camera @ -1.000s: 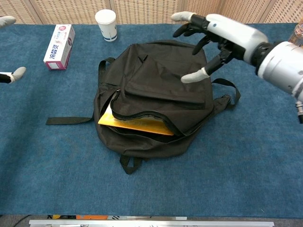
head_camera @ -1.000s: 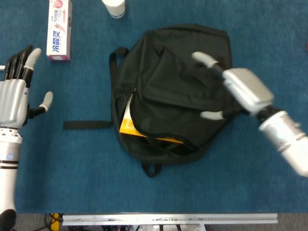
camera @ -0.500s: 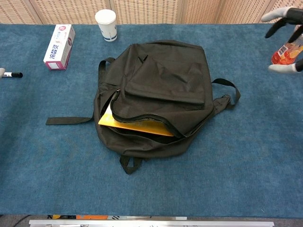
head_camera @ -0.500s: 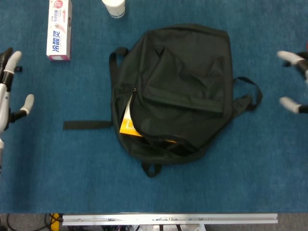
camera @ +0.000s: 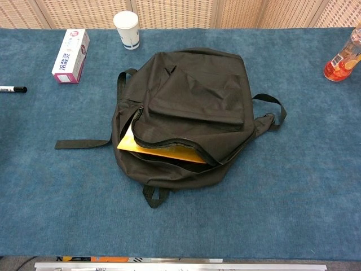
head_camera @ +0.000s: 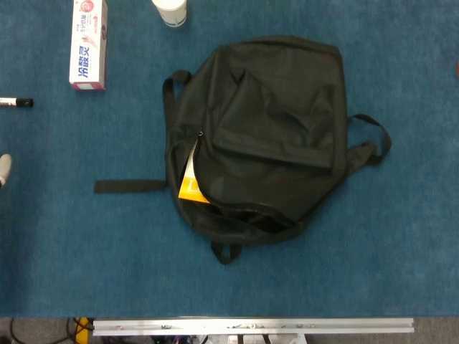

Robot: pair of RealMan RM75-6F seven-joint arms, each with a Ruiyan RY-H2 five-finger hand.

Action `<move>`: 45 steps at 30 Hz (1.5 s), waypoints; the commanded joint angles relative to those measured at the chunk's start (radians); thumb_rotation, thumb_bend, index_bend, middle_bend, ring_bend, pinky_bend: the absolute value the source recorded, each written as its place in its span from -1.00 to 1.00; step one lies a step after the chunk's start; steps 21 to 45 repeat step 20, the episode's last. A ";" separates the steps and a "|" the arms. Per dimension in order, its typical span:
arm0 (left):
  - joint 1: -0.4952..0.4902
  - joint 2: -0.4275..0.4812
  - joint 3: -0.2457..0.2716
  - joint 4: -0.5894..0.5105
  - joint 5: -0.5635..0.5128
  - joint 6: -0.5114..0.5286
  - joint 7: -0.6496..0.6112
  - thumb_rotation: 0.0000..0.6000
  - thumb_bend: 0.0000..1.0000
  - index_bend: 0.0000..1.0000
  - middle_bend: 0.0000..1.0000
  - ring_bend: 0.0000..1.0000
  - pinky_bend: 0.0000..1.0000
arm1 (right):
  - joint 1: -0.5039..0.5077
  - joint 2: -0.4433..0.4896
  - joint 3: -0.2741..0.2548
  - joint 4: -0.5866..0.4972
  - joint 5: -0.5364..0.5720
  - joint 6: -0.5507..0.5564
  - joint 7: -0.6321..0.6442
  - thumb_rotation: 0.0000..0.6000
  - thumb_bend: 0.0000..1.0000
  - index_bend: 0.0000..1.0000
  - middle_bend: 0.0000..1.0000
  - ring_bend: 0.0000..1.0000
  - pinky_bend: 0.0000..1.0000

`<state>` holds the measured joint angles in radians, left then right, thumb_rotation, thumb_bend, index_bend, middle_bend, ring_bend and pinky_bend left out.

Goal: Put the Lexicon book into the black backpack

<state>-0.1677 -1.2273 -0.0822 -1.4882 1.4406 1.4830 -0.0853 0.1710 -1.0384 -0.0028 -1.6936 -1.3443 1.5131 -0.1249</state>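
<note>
Blue carpet-like cloth covers your tabletop from the metal rail at the near edge to a slatted wall panel at the far edge. Nearest you, a wide bare strip of blue runs the full width.

Past that strip lies the black backpack, flat, its main zip gaping toward you. The Lexicon book sits inside that mouth, orange cover showing along the opening, one corner at the left end of the zip. A loose strap trails left from the bag across the cloth; a strap loop bulges out on the right.

At the left border of the head view you see only a pale tip of your left hand; how its fingers stand cannot be told. Your right hand shows in neither view.

Farther back: a marker pen at the left edge, a toothpaste box, a paper cup, and an orange drink bottle at the far right.
</note>
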 commanded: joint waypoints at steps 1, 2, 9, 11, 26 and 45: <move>0.024 0.017 0.012 -0.013 -0.002 0.020 0.018 1.00 -0.39 -0.67 -1.00 -1.00 -1.00 | -0.024 0.004 -0.004 0.019 -0.004 0.000 0.030 1.00 -0.46 -0.08 0.04 -0.31 0.05; 0.032 0.025 0.017 -0.020 -0.004 0.025 0.035 1.00 -0.39 -0.67 -1.00 -1.00 -1.00 | -0.029 0.006 -0.004 0.024 -0.008 -0.003 0.038 1.00 -0.46 -0.08 0.04 -0.31 0.05; 0.072 0.049 0.028 -0.060 -0.027 0.047 0.104 1.00 -0.39 -0.67 -1.00 -1.00 -1.00 | -0.033 0.006 -0.001 0.052 -0.037 -0.036 0.073 1.00 -0.46 -0.07 0.05 -0.31 0.05; 0.079 0.053 0.029 -0.067 -0.038 0.043 0.114 1.00 -0.39 -0.67 -1.00 -1.00 -1.00 | -0.028 0.002 0.000 0.061 -0.053 -0.049 0.081 1.00 -0.46 -0.07 0.05 -0.31 0.05; 0.099 0.065 0.020 -0.095 -0.064 0.049 0.140 1.00 -0.39 -0.65 -1.00 -1.00 -1.00 | -0.001 -0.017 0.005 0.069 -0.128 -0.086 0.096 1.00 -0.46 -0.07 0.05 -0.31 0.05; 0.099 0.065 0.020 -0.095 -0.064 0.049 0.140 1.00 -0.39 -0.65 -1.00 -1.00 -1.00 | -0.001 -0.017 0.005 0.069 -0.128 -0.086 0.096 1.00 -0.46 -0.07 0.05 -0.31 0.05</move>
